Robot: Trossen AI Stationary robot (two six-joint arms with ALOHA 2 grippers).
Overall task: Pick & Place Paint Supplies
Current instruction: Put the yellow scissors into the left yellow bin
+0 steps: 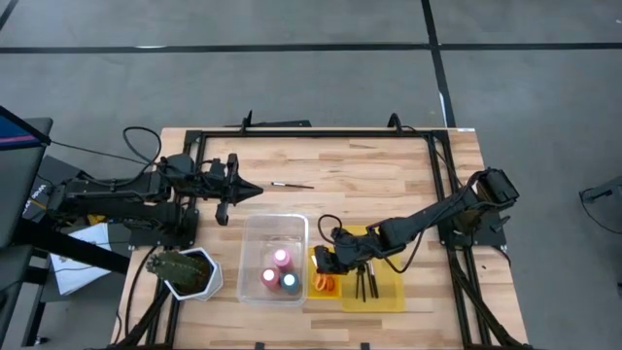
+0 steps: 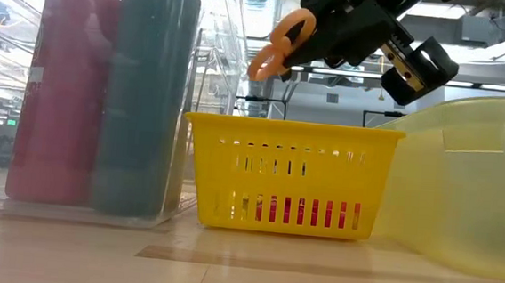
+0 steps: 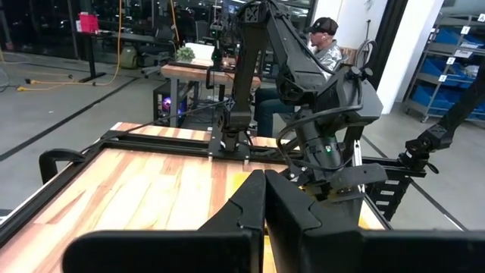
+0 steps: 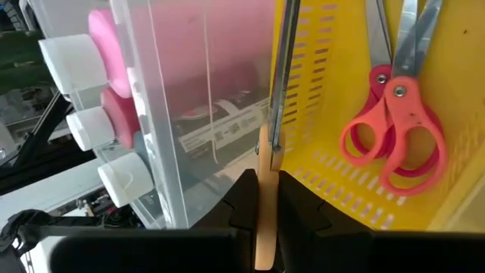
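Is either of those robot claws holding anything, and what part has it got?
The right gripper holds orange-handled scissors by the handle end, above the yellow basket. The left gripper is shut on nothing.

Three paint bottles (image 1: 278, 273) stand upright together in the clear bin — pink, red, dark blue. Orange-handled scissors (image 2: 282, 44) hang over the yellow basket, blades pointing back. Red-handled scissors (image 4: 398, 125) lie flat inside. Dark brushes (image 1: 366, 282) lie just beside — one lone brush (image 1: 292, 185) lies well apart on the table.
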